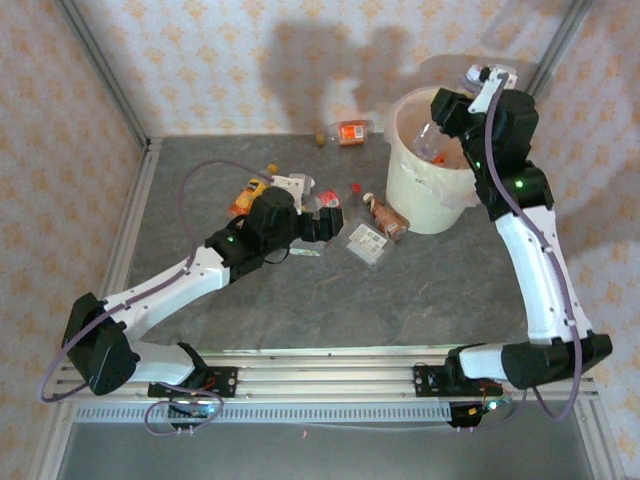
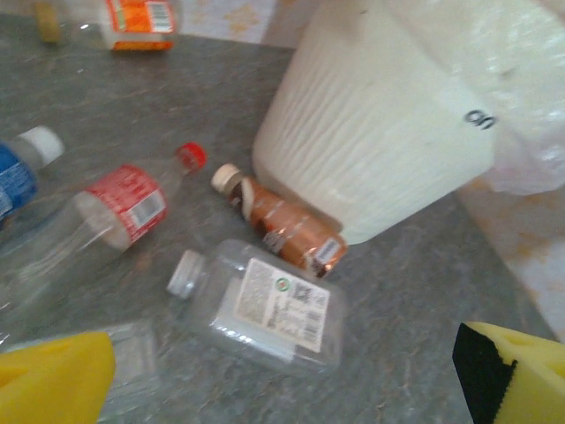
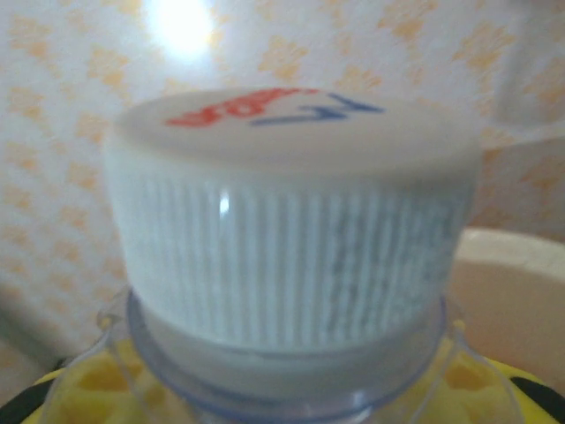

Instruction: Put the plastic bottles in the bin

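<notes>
Grey stone-look tabletop [image 1: 330, 310], floral-papered walls [image 1: 200, 60]; left pincer [image 1: 326, 213] agape, right pincer [image 1: 484, 80] clenched on bottle [image 3: 291, 230]

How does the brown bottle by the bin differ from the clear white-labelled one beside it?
The brown bottle is slim, wrapped in a coppery label, cream-capped; the clear bottle is broad, see-through, with a white paper label and white cap. The brown bottle lies against the bin; the clear bottle lies apart from it. Both lie capped on their sides on the table.
</notes>
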Robot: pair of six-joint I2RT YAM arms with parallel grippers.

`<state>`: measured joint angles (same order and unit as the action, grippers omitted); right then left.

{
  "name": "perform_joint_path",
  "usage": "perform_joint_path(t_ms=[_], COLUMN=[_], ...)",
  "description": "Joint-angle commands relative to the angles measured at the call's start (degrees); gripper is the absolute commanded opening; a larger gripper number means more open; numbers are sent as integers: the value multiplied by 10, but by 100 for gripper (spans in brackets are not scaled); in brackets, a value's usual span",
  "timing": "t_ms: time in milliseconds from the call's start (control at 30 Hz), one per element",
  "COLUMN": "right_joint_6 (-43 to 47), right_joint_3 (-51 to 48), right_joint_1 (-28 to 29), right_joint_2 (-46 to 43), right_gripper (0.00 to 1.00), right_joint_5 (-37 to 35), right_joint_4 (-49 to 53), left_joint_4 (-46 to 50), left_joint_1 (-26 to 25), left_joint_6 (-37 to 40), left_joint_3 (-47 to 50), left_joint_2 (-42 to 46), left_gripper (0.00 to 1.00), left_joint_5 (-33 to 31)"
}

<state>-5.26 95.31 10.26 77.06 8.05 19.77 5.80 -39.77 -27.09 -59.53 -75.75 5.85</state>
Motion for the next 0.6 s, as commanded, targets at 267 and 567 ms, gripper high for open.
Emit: perform_joint_path(t_ms=[267, 567], right_joint_6=[114, 141], right_joint_3=[69, 93], right_joint_1=[-31, -31], right_joint_2=[129, 187], right_gripper=[34, 52], right_joint_5=[1, 101], right_joint_4=[88, 179], left_joint_4=[37, 38], left_joint_1=[-5, -4], left_joint_6=[-6, -13], left_joint_3=[19, 14], left_joint_2=[29, 12], left_gripper=[100, 100], left_joint_5=[-71, -67])
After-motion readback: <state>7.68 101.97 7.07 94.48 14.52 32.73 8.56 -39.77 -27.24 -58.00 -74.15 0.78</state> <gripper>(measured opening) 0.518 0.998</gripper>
